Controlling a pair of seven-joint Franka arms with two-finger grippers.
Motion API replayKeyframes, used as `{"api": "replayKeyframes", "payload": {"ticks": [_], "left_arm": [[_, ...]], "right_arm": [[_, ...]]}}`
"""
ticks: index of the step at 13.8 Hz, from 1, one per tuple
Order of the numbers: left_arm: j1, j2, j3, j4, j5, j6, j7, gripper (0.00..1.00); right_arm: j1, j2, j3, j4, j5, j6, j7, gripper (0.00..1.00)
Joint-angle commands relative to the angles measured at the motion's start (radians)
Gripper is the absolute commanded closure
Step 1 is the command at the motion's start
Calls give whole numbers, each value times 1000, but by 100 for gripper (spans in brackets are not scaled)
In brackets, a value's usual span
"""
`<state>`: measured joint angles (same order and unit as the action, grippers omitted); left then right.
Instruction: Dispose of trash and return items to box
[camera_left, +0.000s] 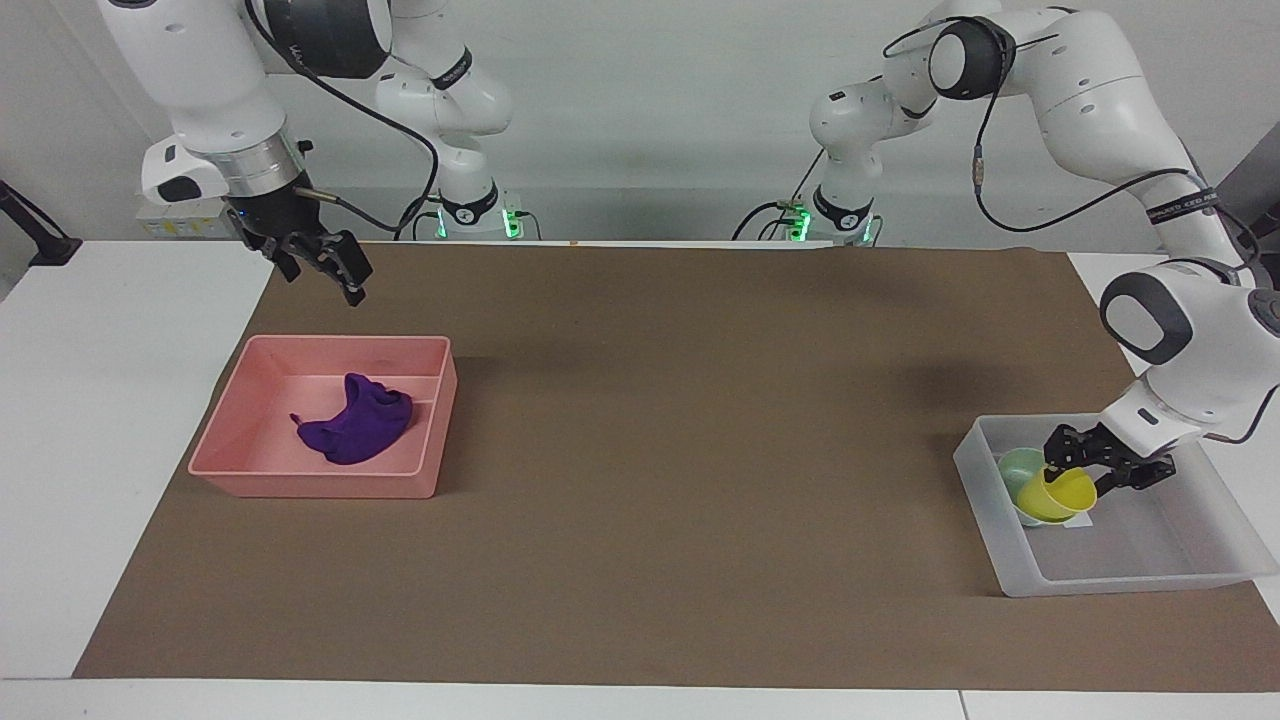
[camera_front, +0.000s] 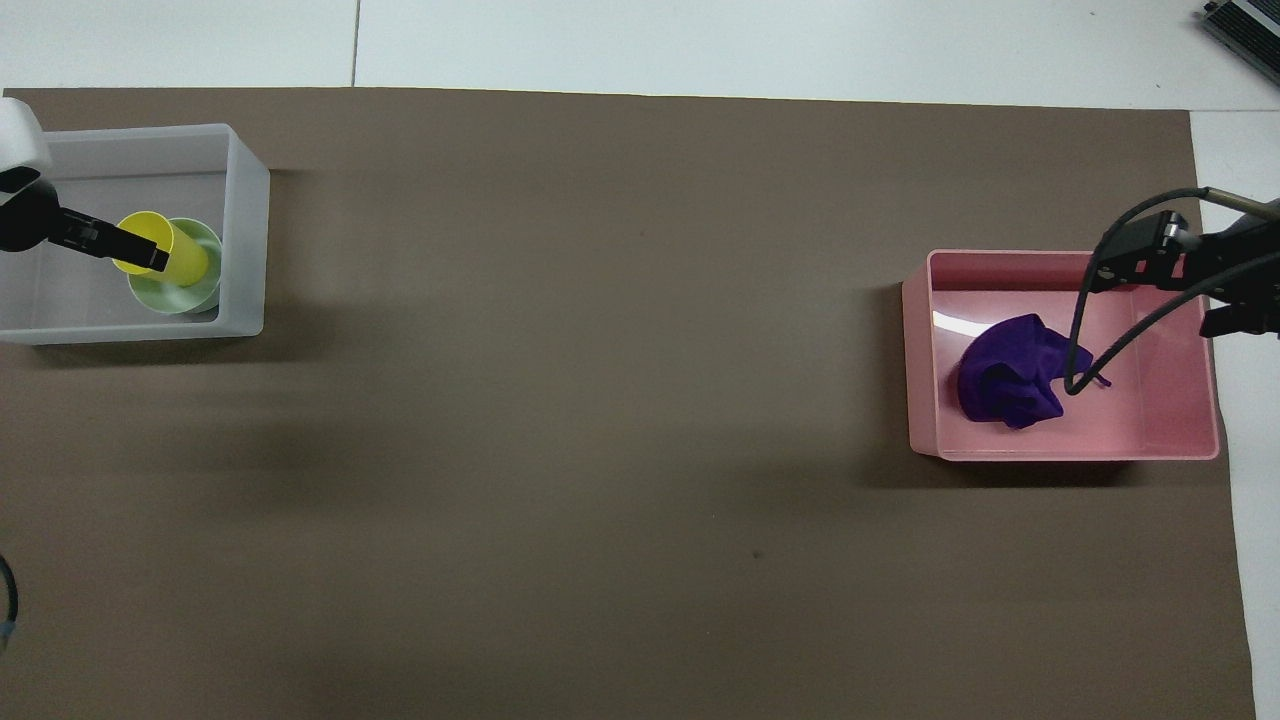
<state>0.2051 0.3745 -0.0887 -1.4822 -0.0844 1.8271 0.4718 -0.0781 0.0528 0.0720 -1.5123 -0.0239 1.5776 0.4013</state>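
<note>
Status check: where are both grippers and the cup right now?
Left gripper open in the box, at the yellow cup. Cup tilted in the green bowl. Right gripper open, waiting over the mat near the pink bin; purple cloth inside. Nothing in the way.

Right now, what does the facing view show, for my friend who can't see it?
The left gripper, open, sits at a tilted yellow cup leaning on a green bowl in a frosted box. A purple rag lies in a pink bin; the right gripper waits above.

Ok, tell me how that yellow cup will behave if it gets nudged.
The yellow cup leans tilted on the green bowl inside the box, so it would probably tip or roll. It looks like thin plastic, likely light and stiff.
</note>
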Motion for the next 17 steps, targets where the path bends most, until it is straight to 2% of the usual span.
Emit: {"api": "replayKeyframes", "payload": {"ticks": [1, 3, 4, 6, 7, 8, 9, 10, 12, 15, 17], "left_arm": [[-73, -107, 10, -18, 3, -132, -180, 0], [-121, -169, 9, -18, 69, -202, -327, 0], [-134, -224, -9, -33, 107, -213, -385, 0], [-121, -268, -58, -33, 117, -287, -438, 0], [-128, -323, -59, -59, 115, -308, -435, 0], [-128, -350, -49, -108, 98, -272, -432, 0], [-142, -362, 7, -125, 80, -217, -424, 0], [-195, -388, 53, -144, 71, -206, -427, 0], [-243, -446, 72, -220, 77, -219, -433, 0], [-272, -442, 130, -222, 71, -247, -429, 0], [-276, -442, 133, -221, 66, -249, -433, 0]], "right_arm": [[-12, 1, 6, 9, 7, -14, -15, 0], [-11, 1, 6, 9, 7, -14, -15, 0], [-12, 1, 6, 9, 7, -14, -15, 0], [-11, 1, 6, 9, 7, -14, -15, 0], [-12, 1, 6, 9, 7, -14, -15, 0], [-11, 1, 6, 9, 7, -14, -15, 0], [-11, 1, 6, 9, 7, -14, -15, 0], [-11, 1, 6, 9, 7, -14, -15, 0], [-11, 1, 6, 9, 7, -14, -15, 0], [-11, 1, 6, 9, 7, -14, -15, 0], [-12, 1, 6, 9, 7, -14, -15, 0]]}}
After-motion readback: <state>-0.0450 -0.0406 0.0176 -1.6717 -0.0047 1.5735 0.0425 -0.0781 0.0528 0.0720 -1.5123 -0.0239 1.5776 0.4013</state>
